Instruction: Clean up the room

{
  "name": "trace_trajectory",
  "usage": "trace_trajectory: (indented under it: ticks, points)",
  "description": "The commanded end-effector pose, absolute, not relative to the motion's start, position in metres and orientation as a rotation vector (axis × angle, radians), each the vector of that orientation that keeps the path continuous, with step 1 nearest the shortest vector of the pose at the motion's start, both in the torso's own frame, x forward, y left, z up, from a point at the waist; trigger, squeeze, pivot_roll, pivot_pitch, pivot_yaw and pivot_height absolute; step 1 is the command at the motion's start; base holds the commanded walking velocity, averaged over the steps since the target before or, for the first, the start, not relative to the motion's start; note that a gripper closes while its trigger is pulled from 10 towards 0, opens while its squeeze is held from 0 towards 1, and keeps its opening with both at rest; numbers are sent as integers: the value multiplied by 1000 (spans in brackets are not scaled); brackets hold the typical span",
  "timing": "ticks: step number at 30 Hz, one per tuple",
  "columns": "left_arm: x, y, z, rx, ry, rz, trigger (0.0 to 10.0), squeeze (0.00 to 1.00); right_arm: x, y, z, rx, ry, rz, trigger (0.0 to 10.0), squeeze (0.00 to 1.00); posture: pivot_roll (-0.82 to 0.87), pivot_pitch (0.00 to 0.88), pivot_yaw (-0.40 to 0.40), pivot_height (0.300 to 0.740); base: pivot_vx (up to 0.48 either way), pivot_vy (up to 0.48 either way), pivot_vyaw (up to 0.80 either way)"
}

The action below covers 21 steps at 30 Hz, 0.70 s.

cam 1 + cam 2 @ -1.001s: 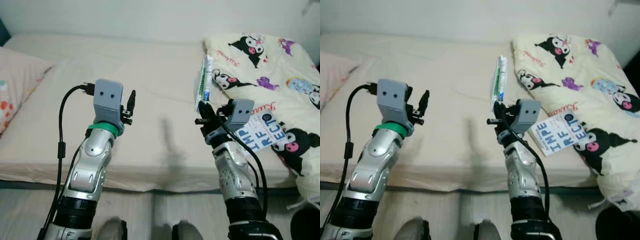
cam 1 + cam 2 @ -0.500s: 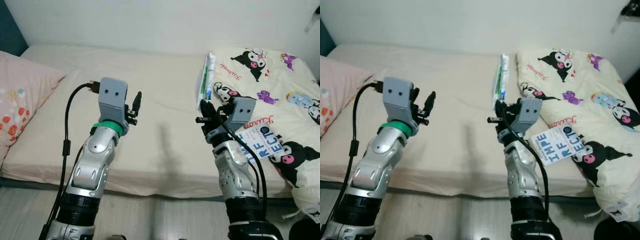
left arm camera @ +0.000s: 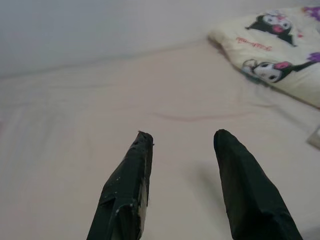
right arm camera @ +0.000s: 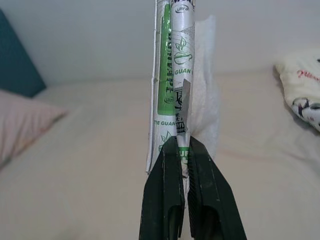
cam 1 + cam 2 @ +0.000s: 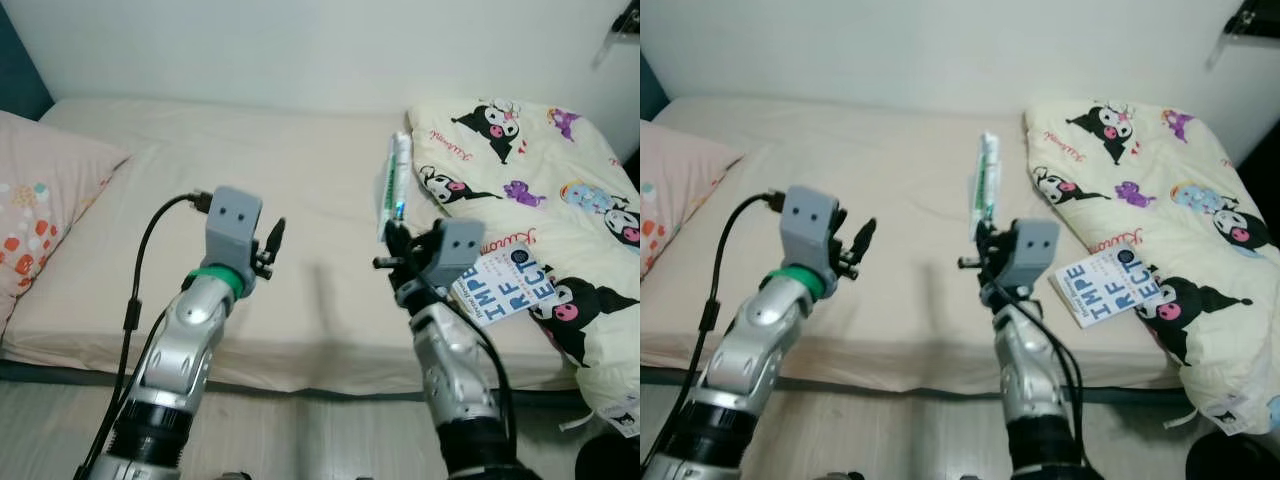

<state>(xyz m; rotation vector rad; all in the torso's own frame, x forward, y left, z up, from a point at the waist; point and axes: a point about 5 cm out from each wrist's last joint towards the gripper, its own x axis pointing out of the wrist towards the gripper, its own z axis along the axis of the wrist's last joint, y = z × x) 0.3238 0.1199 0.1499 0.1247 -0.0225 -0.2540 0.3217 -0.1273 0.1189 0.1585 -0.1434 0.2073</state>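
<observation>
So you have one thing picked up and more left to do. Your right gripper (image 4: 187, 150) has its fingers pinched tight on the bottom end of a green and white packet (image 4: 175, 70), and it holds the packet straight up above the front part of the bed (image 5: 300, 200). The packet is off the bed, so that bit is done, but it is not put away yet, and you cannot see a bin or a box to drop it in. Your left gripper (image 3: 180, 150) is up over the bed too, with its fingers spread apart and nothing in them. A white book with big blue letters (image 5: 1108, 285) lies near the front edge of the bed, partly on the cartoon blanket (image 5: 560, 190). I think that book needs tidying next. A pink pillow (image 5: 45, 210) sits at the left end of the bed.
</observation>
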Motion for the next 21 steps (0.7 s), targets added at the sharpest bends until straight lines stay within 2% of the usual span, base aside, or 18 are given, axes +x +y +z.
trace_trajectory:
  ticks: [1, 9, 21]
  points:
    - [320, 129, 139, 134, -10, -218, 10000, 0, 311, -117, 97, 142, -78, 225, 10000, 0, -21, 0, 77, 735, 0, 0, 0]
    - [314, 127, 129, 136, 7, -260, 10000, 0, 302, -106, 86, 168, -50, 231, 10000, 0, -40, 0, 95, 735, 0, 0, 0]
    - [322, 121, 133, 144, -41, -254, 10000, 0, 315, -105, 99, 163, -100, 227, 10000, 0, -24, 0, 81, 735, 0, 0, 0]
